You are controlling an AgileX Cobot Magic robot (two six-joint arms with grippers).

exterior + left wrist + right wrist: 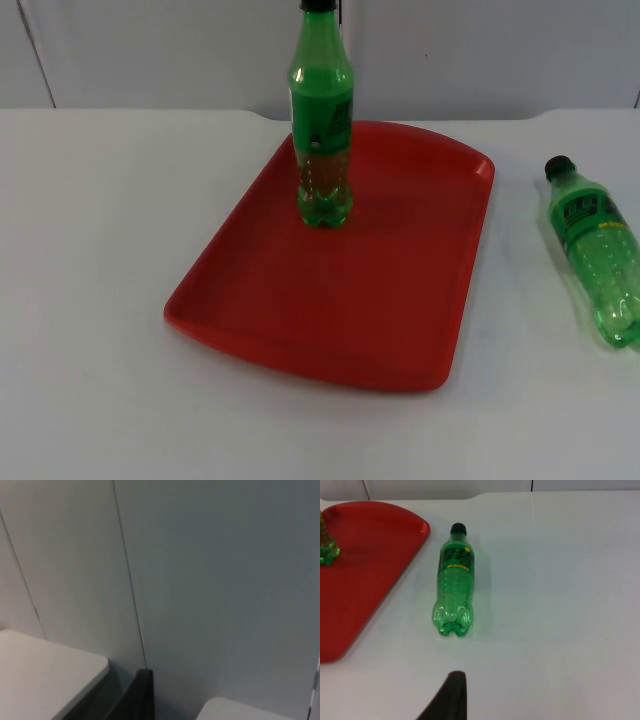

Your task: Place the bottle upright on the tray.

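Top view, near to far. Nearest you, the white table (100, 300) is carrying a red tray (300, 340), which is lying flat at the centre. At about 3 o'clock from the tray, apart from its rim, you are seeing a second green bottle (595, 250) lying on its side, black cap toward 11 o'clock. Farther back, toward the tray's 12 o'clock edge, a green bottle with a black cap (321, 120) is standing upright on the tray. Beyond it, the grey partition wall (480, 50) is closing off the table.

Right wrist view: the right gripper's black fingertip (451, 695) is hovering over bare table, short of the lying bottle's base; whether its fingers are parted you cannot tell. Left wrist view: the left gripper's fingertip (140, 695) is facing the partition wall, the arm moving; its finger state likewise cannot be told.
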